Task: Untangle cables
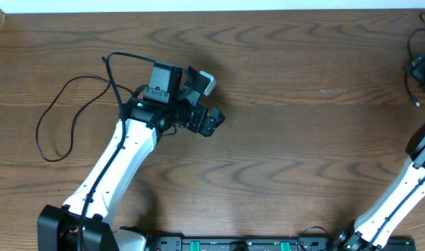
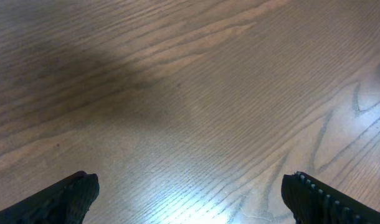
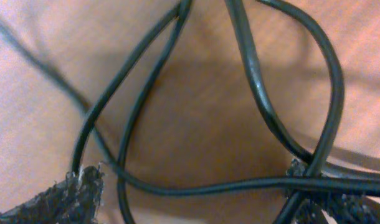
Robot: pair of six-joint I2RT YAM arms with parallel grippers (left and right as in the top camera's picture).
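Cables point(image 3: 250, 62) within right end effector point(image 3: 199, 191)

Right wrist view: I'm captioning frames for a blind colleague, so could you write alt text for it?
Several black cables loop and cross over one another, seen close up on a brown table. The right gripper is open, its two dark fingertips at the bottom corners with one strand running across between them.

No legible txt/labels (any of 3 views).
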